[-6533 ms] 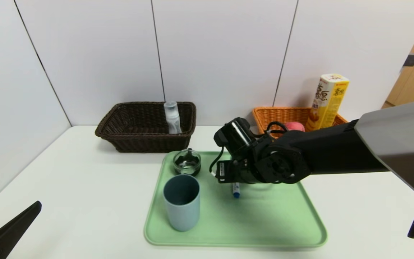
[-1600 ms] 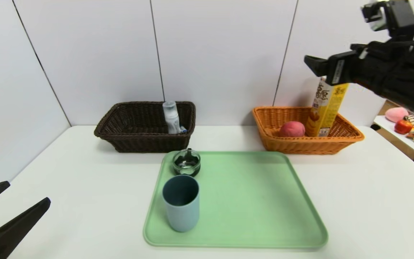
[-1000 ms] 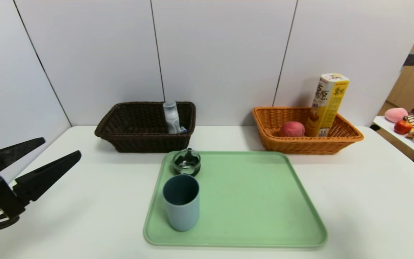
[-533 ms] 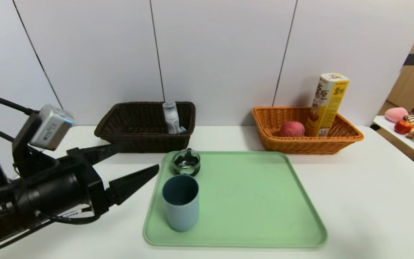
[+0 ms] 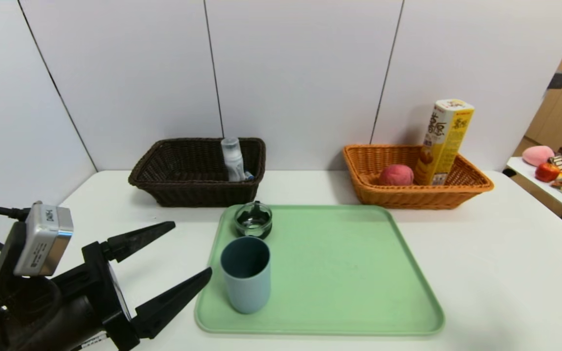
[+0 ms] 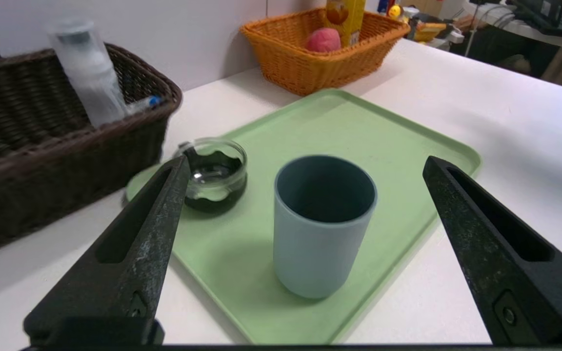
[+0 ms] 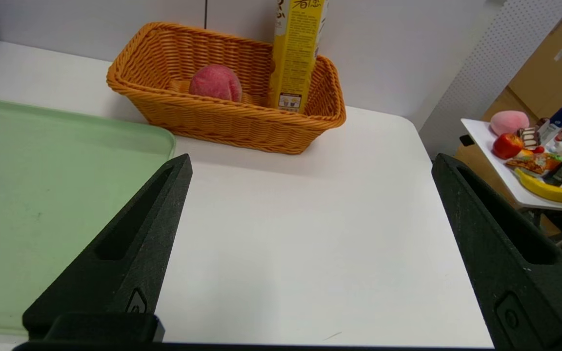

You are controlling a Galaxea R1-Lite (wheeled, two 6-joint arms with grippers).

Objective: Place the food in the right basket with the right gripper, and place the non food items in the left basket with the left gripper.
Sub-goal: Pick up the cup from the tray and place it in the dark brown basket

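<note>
Blue cup (image 5: 246,274) stands upright at the near left of the green tray (image 5: 354,273), mouth up, nothing in it that I can see. Just beyond it sits the small glass dish (image 5: 253,220), close but apart. My left hand (image 5: 183,261) is low over the worktop (image 5: 495,273) just left of the tray, fingers spread wide, holding nothing, and the wrist view frames the cup squarely between them. I'd go in level, take the cup around its middle, and keep the far finger clear of that dish. Squeeze gently, it looks light and could tip. Then lift straight and carry it to the dark basket (image 5: 198,170), minding the bottle (image 5: 233,158) there. Right hand (image 7: 305,243) is parked, spread wide and holding nothing, over the right of the worktop.
</note>
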